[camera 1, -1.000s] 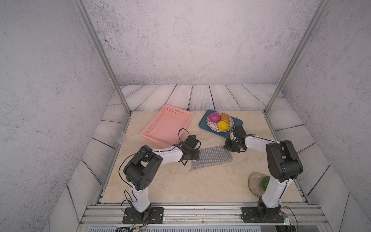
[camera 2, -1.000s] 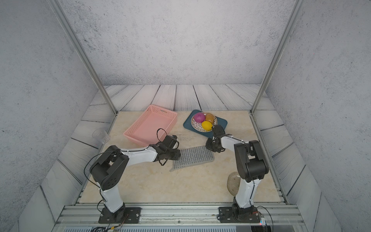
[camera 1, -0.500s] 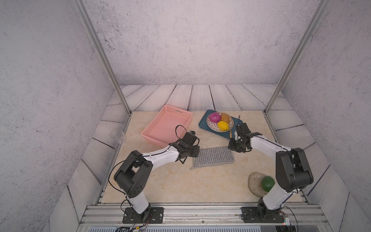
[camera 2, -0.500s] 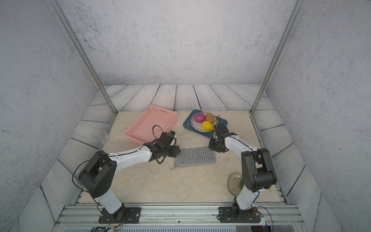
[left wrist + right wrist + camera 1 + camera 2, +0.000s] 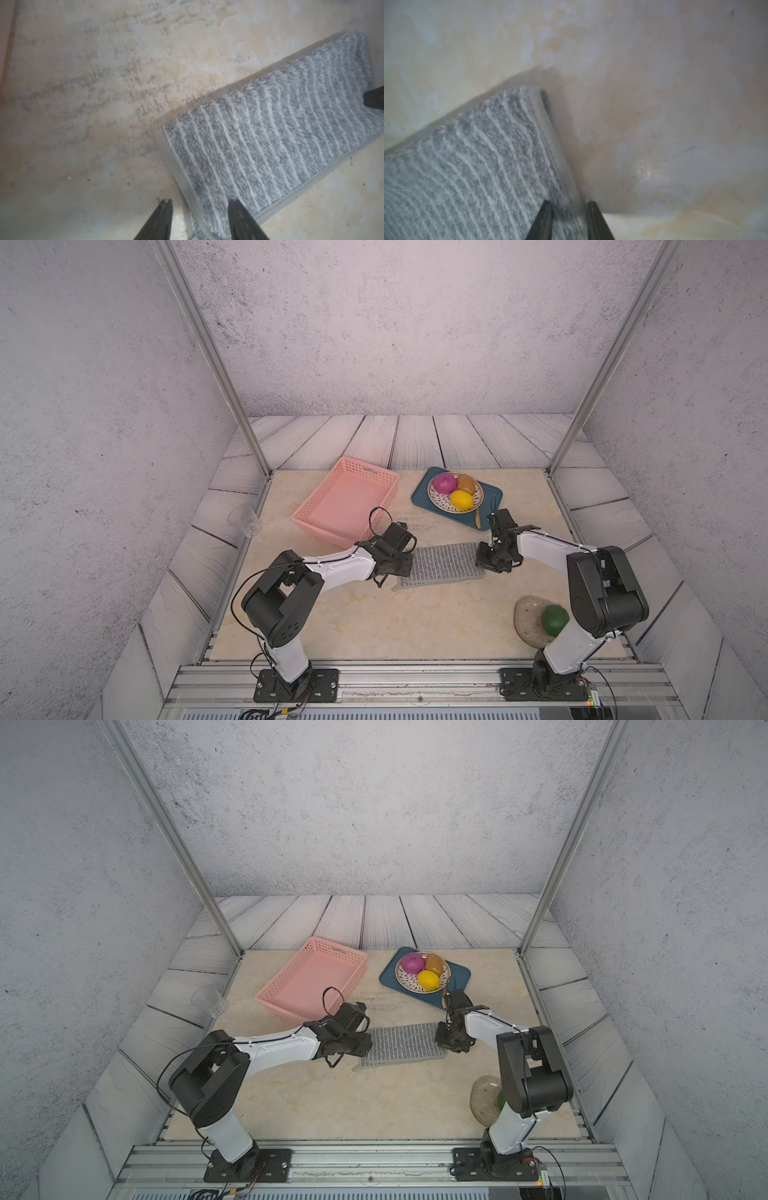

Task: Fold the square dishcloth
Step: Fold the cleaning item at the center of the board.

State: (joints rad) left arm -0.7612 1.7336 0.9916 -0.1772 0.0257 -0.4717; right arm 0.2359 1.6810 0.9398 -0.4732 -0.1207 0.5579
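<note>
In both top views the square dishcloth (image 5: 442,566) lies mid-worktop (image 5: 374,622) as a flat strip, apparently folded once. The left hand (image 5: 407,570) and right hand (image 5: 485,562) are at its short ends. The pink basket (image 5: 332,533) crowds the far side, and the near side holds a slab with a green ball on it, toward the right.

Left wrist view: the left hand (image 5: 199,202) is open, astride the trim.

Right wrist view: the right hand (image 5: 569,204) is narrowly parted over the edge, and whether it pinches the cloth cannot be told. Each hand should catch both layers at matching corners.

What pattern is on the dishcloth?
The dishcloth is grey with fine white stripes and a lighter edge trim, clearest in the left wrist view.
</note>
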